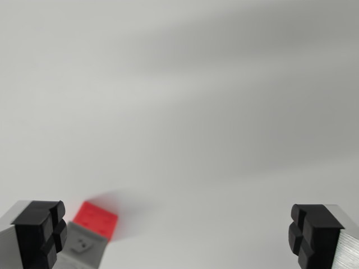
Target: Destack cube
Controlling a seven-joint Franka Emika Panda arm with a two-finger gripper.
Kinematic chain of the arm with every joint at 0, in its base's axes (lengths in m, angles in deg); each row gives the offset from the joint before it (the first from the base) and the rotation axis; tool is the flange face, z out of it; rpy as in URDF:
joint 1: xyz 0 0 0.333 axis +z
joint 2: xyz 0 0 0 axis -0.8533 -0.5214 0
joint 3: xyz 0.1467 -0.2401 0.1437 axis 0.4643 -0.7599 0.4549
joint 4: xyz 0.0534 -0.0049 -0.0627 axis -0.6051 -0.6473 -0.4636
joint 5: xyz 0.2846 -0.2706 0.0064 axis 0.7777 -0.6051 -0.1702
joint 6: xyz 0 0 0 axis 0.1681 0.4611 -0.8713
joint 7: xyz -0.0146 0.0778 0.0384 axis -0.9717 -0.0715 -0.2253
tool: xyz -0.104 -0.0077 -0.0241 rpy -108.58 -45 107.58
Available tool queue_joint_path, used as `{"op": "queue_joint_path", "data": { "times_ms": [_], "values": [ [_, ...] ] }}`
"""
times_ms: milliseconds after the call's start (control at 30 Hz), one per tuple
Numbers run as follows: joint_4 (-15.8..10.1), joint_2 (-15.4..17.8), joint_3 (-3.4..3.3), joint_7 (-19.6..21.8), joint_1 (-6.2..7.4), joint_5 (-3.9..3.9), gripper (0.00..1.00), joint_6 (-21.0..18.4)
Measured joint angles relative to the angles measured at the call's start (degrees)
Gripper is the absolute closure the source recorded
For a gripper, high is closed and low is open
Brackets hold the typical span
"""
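Fingers [39, 232] of the gripper [178, 235] stand at the two lower corners of the wrist view, one at the wrist view's left and one at the wrist view's right, both with black ribbed pads on grey metal bodies. They are wide apart, and a stack of two cubes shows in the gap, just inside the left finger; the rest of the gap shows only the pale surface.

The surface [185, 101] is white-grey and fills almost all of the picture. Soft, wide shadow bands run across it from the upper right toward the left. Its edges and corners are outside the view, so the place of things on it can be told only against the gripper.

The red cube [99, 218] is low in the picture, just beside the left finger, on its inner side. It is seen from above and at an angle, with one corner turned toward the top of the view. Directly on top of it sits a grey cube [83, 250], so the stack is together. The grey cube has small dark marks on its visible face, too small to read. Its lower part is cut off by the bottom edge of the picture. A faint reddish shadow lies on the surface above the stack. The stack shows between the fingers; whether the left finger touches it I cannot tell.
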Motion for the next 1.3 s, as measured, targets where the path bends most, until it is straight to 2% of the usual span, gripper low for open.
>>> {"op": "queue_joint_path", "data": {
  "times_ms": [667,1300],
  "values": [
    [-8.40,2.91,1.75,10.68,2.43,0.41,0.00,5.20],
    [-16.01,4.73,4.15,22.31,5.05,1.13,0.00,10.90]
  ]
}}
